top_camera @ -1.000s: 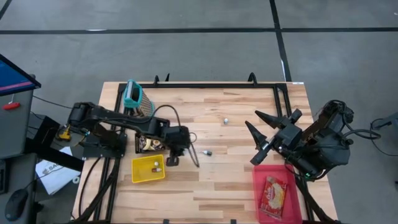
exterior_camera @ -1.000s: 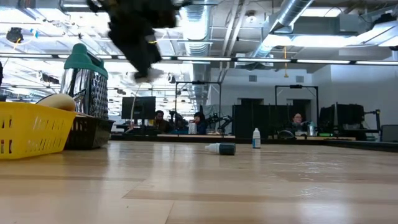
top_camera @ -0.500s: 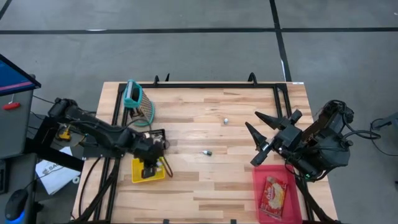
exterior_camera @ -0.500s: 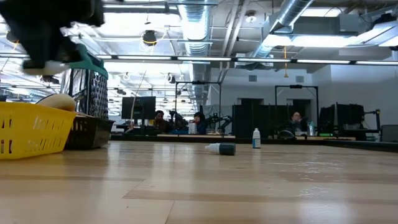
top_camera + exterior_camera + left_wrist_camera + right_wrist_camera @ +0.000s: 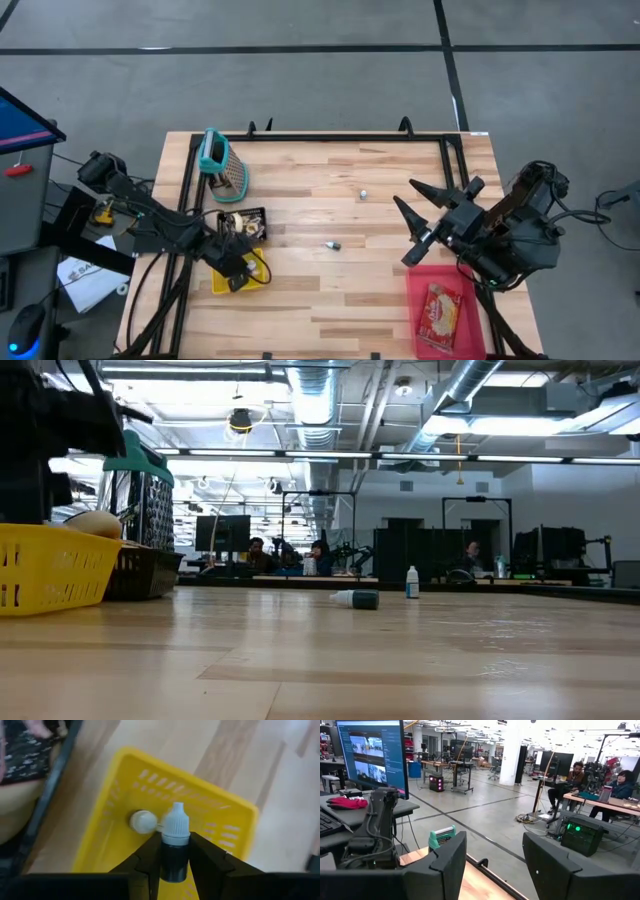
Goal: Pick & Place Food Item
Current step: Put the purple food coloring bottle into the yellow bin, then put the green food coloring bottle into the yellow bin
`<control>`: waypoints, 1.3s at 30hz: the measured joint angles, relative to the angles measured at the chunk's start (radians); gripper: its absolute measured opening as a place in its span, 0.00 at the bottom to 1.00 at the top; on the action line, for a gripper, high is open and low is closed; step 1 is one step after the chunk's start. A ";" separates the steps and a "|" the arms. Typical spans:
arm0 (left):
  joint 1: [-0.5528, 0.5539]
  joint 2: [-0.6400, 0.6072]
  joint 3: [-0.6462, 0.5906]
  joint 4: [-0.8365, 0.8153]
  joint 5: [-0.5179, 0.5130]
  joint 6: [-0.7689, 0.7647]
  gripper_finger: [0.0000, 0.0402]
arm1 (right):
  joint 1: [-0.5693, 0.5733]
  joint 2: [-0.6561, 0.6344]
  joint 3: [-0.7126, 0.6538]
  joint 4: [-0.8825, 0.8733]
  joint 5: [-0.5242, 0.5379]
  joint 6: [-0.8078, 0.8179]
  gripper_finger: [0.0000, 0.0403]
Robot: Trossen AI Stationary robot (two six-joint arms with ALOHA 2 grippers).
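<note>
My left gripper (image 5: pixel 175 865) is shut on a small dark dropper bottle (image 5: pixel 175 847) with a pale cap. It slants down over the yellow basket (image 5: pixel 120 850), which sits at the table's near left (image 5: pixel 258 280). A small white round piece (image 5: pixel 142 820) lies on the basket's floor. In the low view the left arm (image 5: pixel 40 440) is a dark mass above the basket (image 5: pixel 50 565). My right gripper (image 5: pixel 420 218) is raised at the table's right and open (image 5: pixel 495 865), with nothing between its fingers. A food packet (image 5: pixel 440 308) lies in the red tray (image 5: pixel 470 335). My left gripper pinches the bottle's dark body (image 5: pixel 175 856) between its two fingers (image 5: pixel 150 862). The fingers slant down from above and lie along the bottle. The pale cap (image 5: pixel 175 823) sticks out past the fingertips toward the basket floor. The bottle is lifted clear.
A black tray (image 5: pixel 243 222) stands just beyond the basket, and a metal grater (image 5: pixel 222 165) with a teal handle stands at the far left. Two more small bottles are on the bare wood mid-table, one lying (image 5: pixel 333 244) and one upright (image 5: pixel 365 193).
My left gripper has carried the bottle from beside the black tray toward the table's left and near edge. It has sunk over the yellow basket and rolled about its own axis. It stays shut on the bottle. My right arm has kept still.
</note>
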 joint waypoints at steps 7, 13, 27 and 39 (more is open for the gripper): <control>0.000 0.000 -0.022 0.015 -0.008 0.001 0.25 | 0.000 0.000 0.000 0.000 0.000 0.020 0.46; 0.000 0.000 -0.022 0.026 -0.008 0.022 0.33 | 0.000 0.000 0.000 0.000 0.000 0.028 0.46; 0.001 0.000 -0.022 0.365 -0.040 0.045 0.43 | 0.018 0.000 0.000 -0.030 -0.001 0.056 0.46; 0.044 0.001 -0.018 1.200 -0.452 0.521 0.43 | -0.044 0.062 -0.010 -0.796 -0.544 1.016 0.45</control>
